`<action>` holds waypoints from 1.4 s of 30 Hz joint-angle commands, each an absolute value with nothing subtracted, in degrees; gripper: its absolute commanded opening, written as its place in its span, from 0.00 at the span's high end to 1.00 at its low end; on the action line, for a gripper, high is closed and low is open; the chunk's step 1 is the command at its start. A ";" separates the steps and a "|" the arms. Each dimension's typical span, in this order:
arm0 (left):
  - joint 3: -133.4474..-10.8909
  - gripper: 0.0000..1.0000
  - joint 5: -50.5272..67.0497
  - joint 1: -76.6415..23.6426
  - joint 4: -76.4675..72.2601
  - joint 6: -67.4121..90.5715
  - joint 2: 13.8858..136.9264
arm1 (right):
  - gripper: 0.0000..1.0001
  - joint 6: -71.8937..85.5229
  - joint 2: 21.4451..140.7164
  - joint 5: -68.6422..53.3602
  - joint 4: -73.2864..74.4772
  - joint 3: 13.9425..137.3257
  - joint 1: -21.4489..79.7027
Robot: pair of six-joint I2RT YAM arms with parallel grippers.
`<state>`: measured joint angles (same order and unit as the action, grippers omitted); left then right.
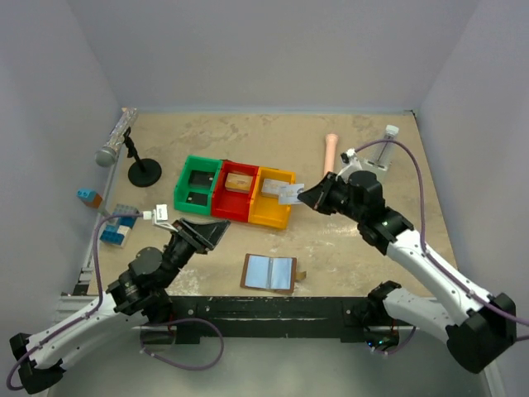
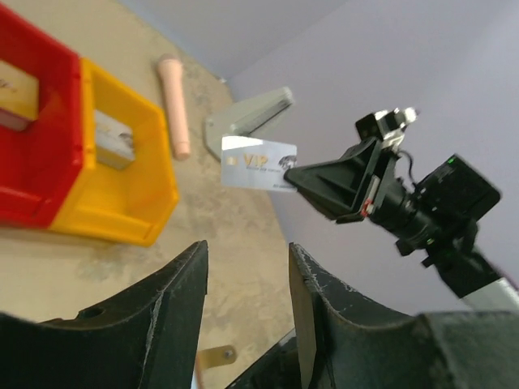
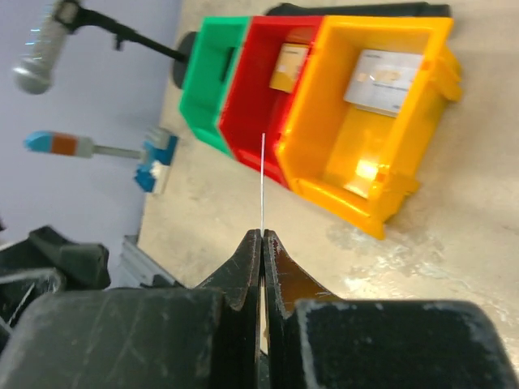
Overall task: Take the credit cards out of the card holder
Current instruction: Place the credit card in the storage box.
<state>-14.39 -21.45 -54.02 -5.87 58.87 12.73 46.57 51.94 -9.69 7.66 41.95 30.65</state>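
Note:
The card holder [image 1: 269,273] lies open on the table near the front edge, pale blue-grey inside with a brown rim. My right gripper [image 1: 307,197] is shut on a silver credit card [image 1: 289,193] and holds it in the air over the yellow bin [image 1: 273,211]. In the right wrist view the gripper [image 3: 263,235] pinches the card [image 3: 262,182], seen edge-on. The left wrist view shows the card's face [image 2: 259,164]. My left gripper [image 1: 211,231] is open and empty, left of the card holder, with its jaws well apart [image 2: 247,267].
Green [image 1: 198,184], red [image 1: 238,203] and yellow bins stand in a row. The red bin holds a tan card [image 3: 288,66] and the yellow bin a silver one [image 3: 383,79]. A microphone on a stand [image 1: 116,141], blue blocks [image 1: 116,231] and a pink cylinder [image 1: 331,150] lie around.

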 commanded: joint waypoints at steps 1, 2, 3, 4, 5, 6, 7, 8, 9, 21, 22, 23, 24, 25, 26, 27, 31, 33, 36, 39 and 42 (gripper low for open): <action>-16.00 0.52 -23.73 -53.96 6.58 57.66 12.04 | 1.00 44.82 59.13 -6.94 8.36 47.28 29.80; -16.17 0.52 -23.82 -53.96 7.64 57.74 11.78 | 1.00 45.78 60.89 -7.38 6.78 47.63 29.53; -16.26 0.52 -23.91 -53.96 8.95 57.92 11.60 | 1.00 46.40 63.08 -8.08 5.81 48.16 29.44; -16.43 0.52 -23.99 -53.96 9.92 58.01 11.34 | 1.00 47.19 65.11 -8.61 5.37 49.21 29.36; -16.44 0.52 -24.17 -53.96 10.71 58.18 11.08 | 1.00 47.72 67.22 -9.05 4.93 49.83 29.36; -16.26 0.52 -24.43 -53.96 11.42 58.36 10.81 | 1.00 48.25 68.89 -9.66 4.05 50.44 29.27; -16.09 0.52 -24.61 -53.96 11.86 58.45 10.46 | 1.00 48.95 70.82 -9.93 3.26 51.15 29.18; -16.08 0.52 -24.70 -53.96 12.30 58.62 9.94 | 1.00 49.48 72.49 -10.28 2.90 51.76 29.18; -15.82 0.52 -24.78 -53.96 12.65 58.80 9.58 | 1.00 50.00 74.34 -10.54 2.29 52.55 29.27; -14.94 0.52 -25.49 -53.96 12.92 58.62 9.14 | 1.00 52.56 88.15 -8.62 -0.62 60.11 29.27; -14.77 0.52 -25.49 -53.96 12.75 58.62 9.23 | 1.00 52.47 88.85 -8.27 -0.35 60.81 29.35; -14.77 0.52 -25.40 -53.96 12.57 58.62 9.23 | 1.00 52.56 89.55 -8.00 -0.18 61.34 29.27; -14.68 0.52 -25.49 -53.96 12.48 58.54 9.32 | 1.00 52.65 90.17 -7.56 -0.18 61.78 29.27; -14.68 0.52 -25.40 -53.96 12.48 58.45 9.32 | 1.00 52.47 90.96 -7.30 -0.18 62.48 29.35; -14.68 0.52 -25.40 -53.96 12.65 58.36 9.40 | 1.00 52.47 91.40 -6.69 1.30 62.84 29.27; -14.68 0.52 -25.40 -53.96 12.74 58.19 9.23 | 1.00 52.38 91.84 -5.98 1.23 62.93 29.35; -14.94 0.52 -26.19 -53.96 13.97 57.48 8.62 | 1.00 52.30 93.69 -5.19 1.67 63.45 29.36; -15.12 0.52 -26.54 -53.96 14.24 57.39 8.53 | 1.00 52.21 94.48 -4.75 2.28 63.89 29.27; -15.12 0.52 -26.63 -53.96 14.24 56.95 8.96 | 1.00 52.38 95.53 -4.48 2.55 64.25 29.35; -15.21 0.52 -26.72 -53.96 14.15 56.78 9.49 | 1.00 52.56 96.59 -4.13 2.99 64.60 29.27; -15.21 0.52 -26.89 -53.96 13.89 56.78 10.11 | 1.00 52.56 97.29 -3.87 3.08 65.04 29.18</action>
